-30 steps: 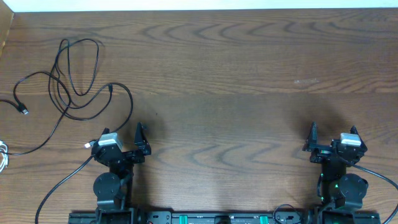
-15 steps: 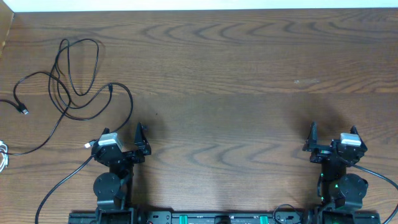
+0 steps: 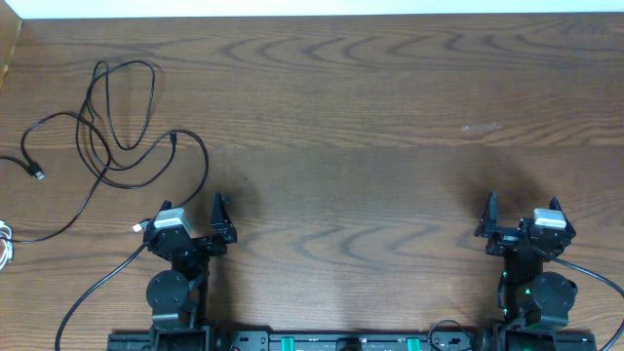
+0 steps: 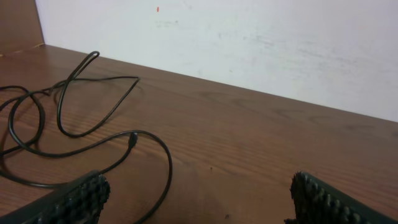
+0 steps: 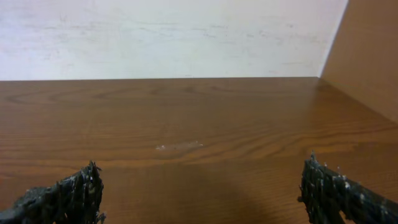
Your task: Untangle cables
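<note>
The black cables (image 3: 107, 127) lie in a loose tangle of crossing loops at the table's far left. One plug end (image 3: 39, 175) points left and another (image 3: 173, 139) sits on the right side of the tangle. A bit of the white cable (image 3: 6, 244) shows at the left edge. My left gripper (image 3: 191, 211) stands open near the front, just right of and below the tangle. In the left wrist view the black cables (image 4: 93, 130) lie ahead to the left, and one strand curves down between the open left gripper (image 4: 199, 199). My right gripper (image 3: 522, 209) is open at the front right, far from the cables, with only bare wood between its fingers in its wrist view (image 5: 202, 194).
A white wall (image 4: 249, 37) runs along the table's far edge. Brown side panels stand at the left (image 3: 8, 49) and at the right (image 5: 367, 56). A small pale mark (image 3: 478, 127) sits on the wood ahead of the right arm. Both arm bases are at the front edge.
</note>
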